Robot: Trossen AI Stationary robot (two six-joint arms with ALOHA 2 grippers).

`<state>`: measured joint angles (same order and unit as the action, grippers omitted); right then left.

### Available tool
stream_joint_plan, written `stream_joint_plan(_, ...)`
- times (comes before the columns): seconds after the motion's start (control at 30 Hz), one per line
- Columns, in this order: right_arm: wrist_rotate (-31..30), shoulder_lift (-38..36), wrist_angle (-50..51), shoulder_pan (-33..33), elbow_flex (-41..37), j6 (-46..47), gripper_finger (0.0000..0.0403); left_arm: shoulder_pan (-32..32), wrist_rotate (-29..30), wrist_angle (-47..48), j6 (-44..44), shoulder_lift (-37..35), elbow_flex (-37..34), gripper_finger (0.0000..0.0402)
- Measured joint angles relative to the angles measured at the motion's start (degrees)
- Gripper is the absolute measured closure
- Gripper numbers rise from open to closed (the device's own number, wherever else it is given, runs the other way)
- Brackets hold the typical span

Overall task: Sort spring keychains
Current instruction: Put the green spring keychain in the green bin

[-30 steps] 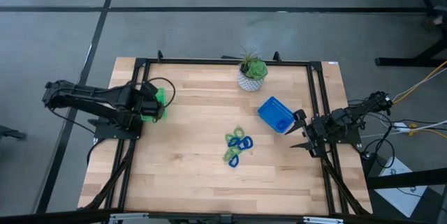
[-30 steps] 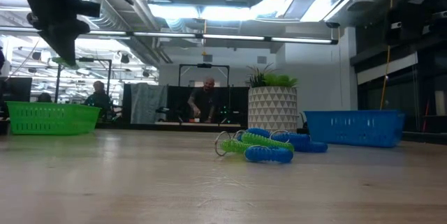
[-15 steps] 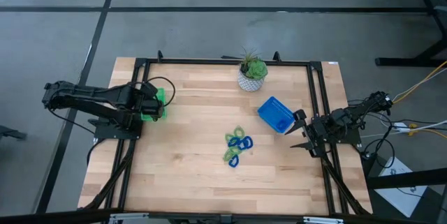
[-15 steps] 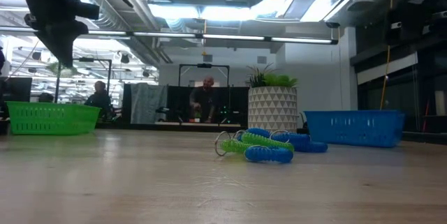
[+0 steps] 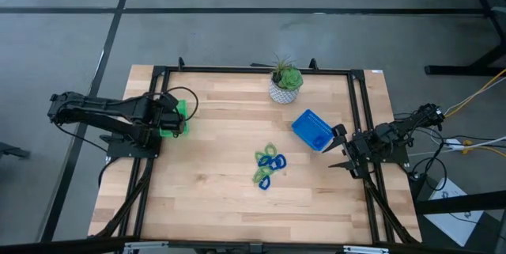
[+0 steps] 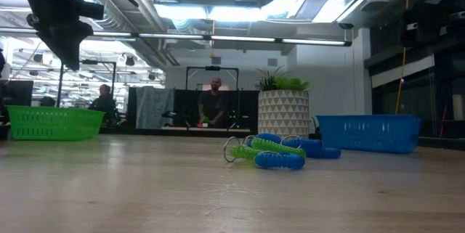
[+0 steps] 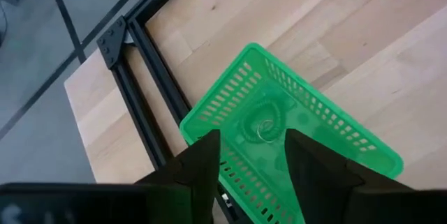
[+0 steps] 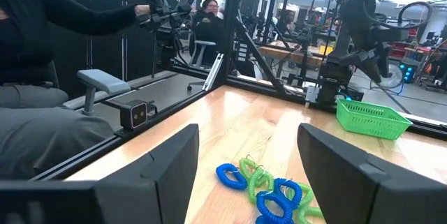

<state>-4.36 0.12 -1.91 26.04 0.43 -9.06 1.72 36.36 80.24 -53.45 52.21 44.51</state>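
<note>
A pile of blue and light green spring keychains [image 5: 269,168] lies on the table's middle, also seen in the low view [image 6: 272,152] and the right wrist view [image 8: 265,185]. My left gripper [image 7: 251,140] hangs open over the green tray [image 7: 314,123] at the table's left. One light green keychain [image 7: 265,123] lies on that tray's floor, below the gap between the fingers. My right gripper [image 5: 336,147] waits open at the table's right edge, beside the blue tray [image 5: 312,129].
A potted plant in a white pot [image 5: 285,82] stands at the far middle. A black frame [image 5: 158,72] runs along the table's edges. People [image 6: 214,106] are in the room beyond the table's far side.
My left gripper has let go of a light green keychain over the green tray. The keychain no longer hangs at its fingertips in the low view and now lies in the tray. The arm has stayed in place.
</note>
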Motion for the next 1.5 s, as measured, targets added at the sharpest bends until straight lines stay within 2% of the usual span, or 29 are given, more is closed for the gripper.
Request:
stream_joint_plan(0.37, -0.01, 0.00, 0.00, 0.00, 0.00, 0.00, 0.0161, 0.23, -0.18, -10.85, 3.75, 0.00, 0.00, 0.0248)
stream_joint_plan(0.77, 0.00, 0.02, 0.00, 0.00, 0.00, 0.00, 0.0161, 4.56, -0.44, -38.63, 16.60, 1.49, 0.00, 0.0249)
stream_joint_plan(1.17, -0.02, 0.02, 0.00, 0.00, 0.00, 0.00, 0.0161, 8.53, -4.84, -65.36, 32.69, 14.71, 0.00, 0.0249)
stream_joint_plan(1.5, -0.02, 0.02, 0.00, 0.02, 0.00, 0.00, 0.0161, 8.83, -8.43, -77.79, 34.76, 28.75, 0.00, 0.0252)
